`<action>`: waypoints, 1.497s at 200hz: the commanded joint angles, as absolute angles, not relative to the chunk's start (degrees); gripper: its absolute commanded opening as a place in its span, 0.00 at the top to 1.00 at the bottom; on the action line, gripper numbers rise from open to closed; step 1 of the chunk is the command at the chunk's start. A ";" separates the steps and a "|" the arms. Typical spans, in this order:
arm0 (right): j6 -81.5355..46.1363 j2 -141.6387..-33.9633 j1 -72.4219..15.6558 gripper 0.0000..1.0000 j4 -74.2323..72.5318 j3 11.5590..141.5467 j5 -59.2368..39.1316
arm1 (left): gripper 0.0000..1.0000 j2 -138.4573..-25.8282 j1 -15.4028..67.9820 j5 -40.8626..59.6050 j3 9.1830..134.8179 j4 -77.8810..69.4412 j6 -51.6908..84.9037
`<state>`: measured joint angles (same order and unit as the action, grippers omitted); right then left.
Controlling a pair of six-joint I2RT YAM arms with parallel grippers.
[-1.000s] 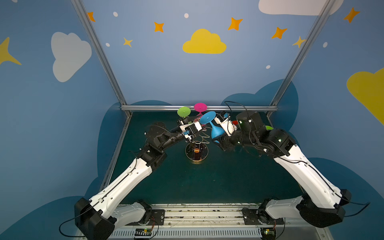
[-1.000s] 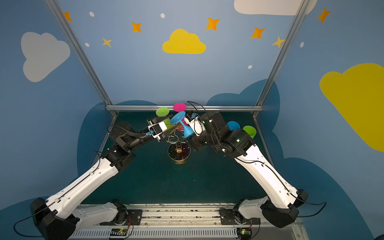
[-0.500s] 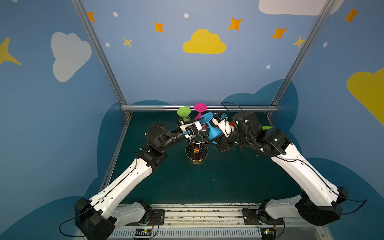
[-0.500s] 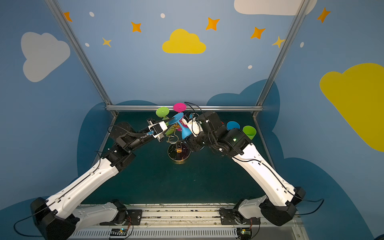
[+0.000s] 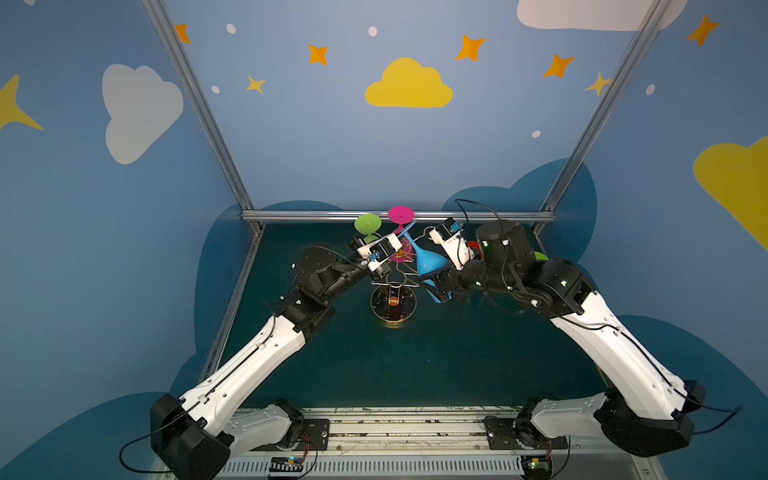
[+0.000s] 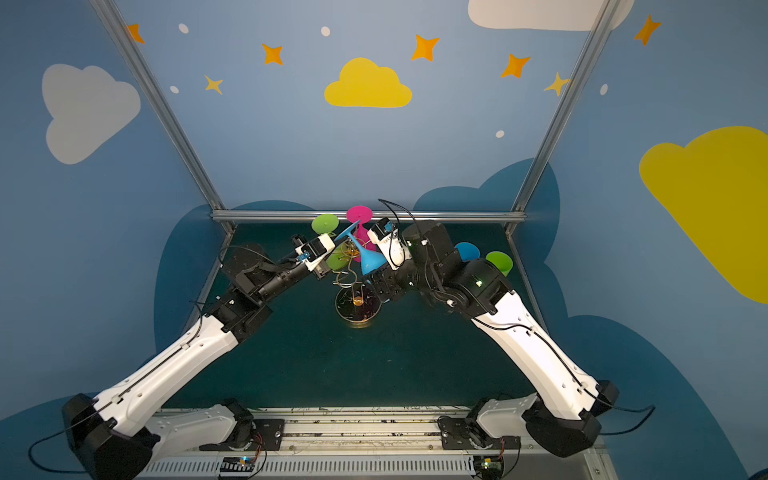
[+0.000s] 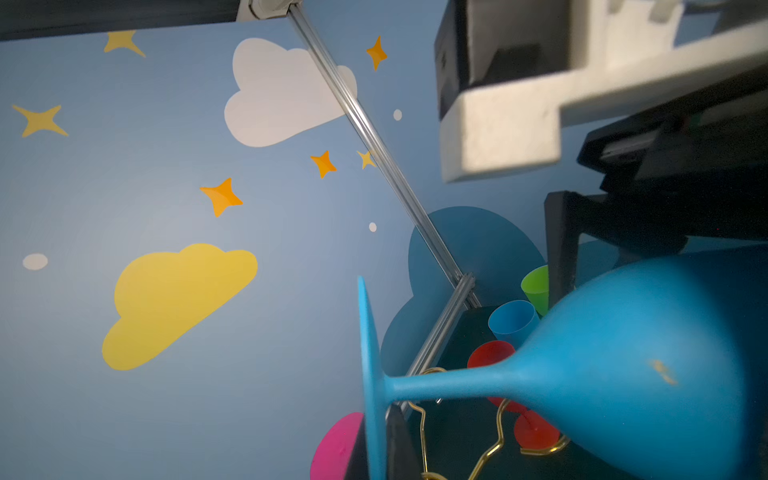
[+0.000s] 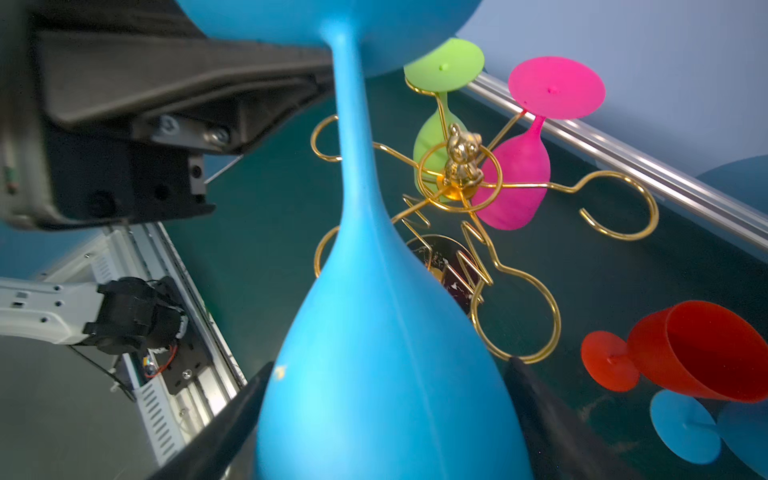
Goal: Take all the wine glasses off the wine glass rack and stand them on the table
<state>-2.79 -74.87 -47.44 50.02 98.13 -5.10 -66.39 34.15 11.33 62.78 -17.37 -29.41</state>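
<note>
The left gripper [image 5: 400,242] was shut on the round foot of the blue wine glass [image 5: 430,259]. The right gripper [image 8: 390,362] was spread wide on either side of the bowl; whether the bowl was pressed could not be told. The blue wine glass was held tilted, foot uppermost, just beside the top of the wine glass rack [image 5: 393,305]; whether its stem was clear of the gold loops could not be told. A green glass [image 5: 368,223] and a pink glass [image 5: 401,215] were hung upside down on the rack's far arms.

A red glass [image 8: 702,353] lies on its side on the green mat [image 8: 257,249], beside a blue glass [image 8: 681,428].
</note>
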 commanded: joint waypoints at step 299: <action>-16.65 -55.85 -37.21 1.00 21.48 76.61 -7.98 | 0.83 -58.89 34.26 6.88 58.72 -12.11 3.52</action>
<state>-17.32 -57.58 -37.82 22.90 75.22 -12.38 -60.38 34.24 6.11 58.63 -10.09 3.27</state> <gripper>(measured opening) 0.054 0.088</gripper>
